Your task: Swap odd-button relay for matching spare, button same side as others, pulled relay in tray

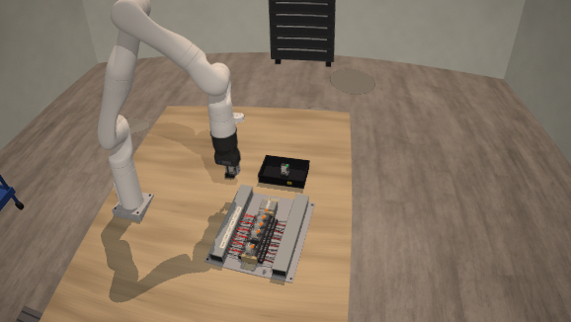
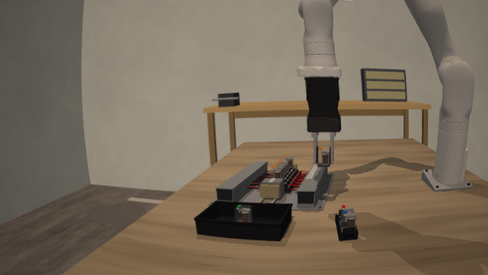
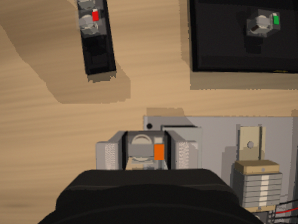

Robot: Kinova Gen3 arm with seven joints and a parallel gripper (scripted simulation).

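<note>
My gripper is shut on a spare relay with an orange test button, held in the air. In the wrist view the button is on the relay's right. In the exterior view it hangs by the far end of the panel's duct. The relay row on the panel shows several orange buttons, with a wider gap before the front one. A relay with a green button is in the black tray.
The black spare holder stands beside the tray, with a red-button relay and a blue-button relay. Its end slot is empty. Tall grey ducts flank the relay row. Red wires run beside it.
</note>
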